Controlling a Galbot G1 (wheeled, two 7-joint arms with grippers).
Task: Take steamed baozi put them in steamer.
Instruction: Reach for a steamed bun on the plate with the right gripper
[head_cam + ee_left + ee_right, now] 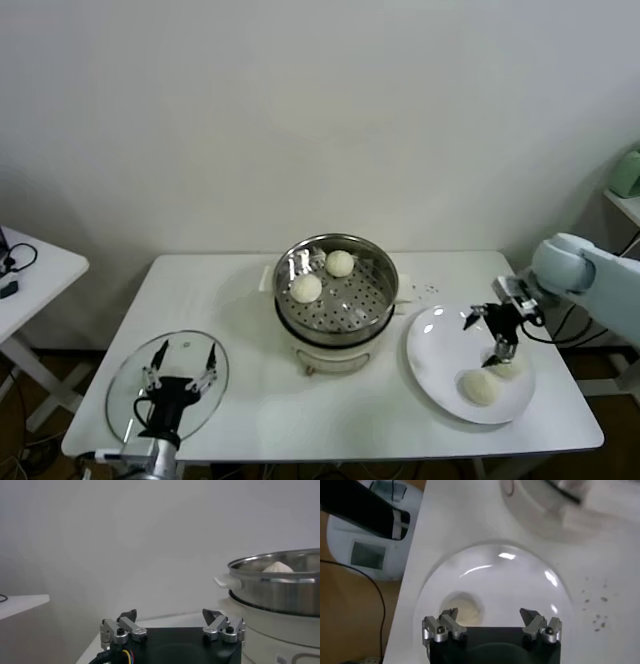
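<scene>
Two baozi [484,384] remained on the white plate [432,345], and my right gripper [490,335] hung just above them with its jaws spread wide, grasping nothing. I judged the main risk to be a crooked descent: the pair lay touching, so a finger could land on the seam, dent the soft dough or nudge one bun toward the plate's rim. A pinch too hard would have squashed it. Two more baozi [322,276] already sat in the steamer [338,312], toward its far side, leaving bare perforated floor nearer me. The left gripper [181,371] waited released over the glass lid [128,388]. Four buns in all, one plate, one steamer, one lid.
</scene>
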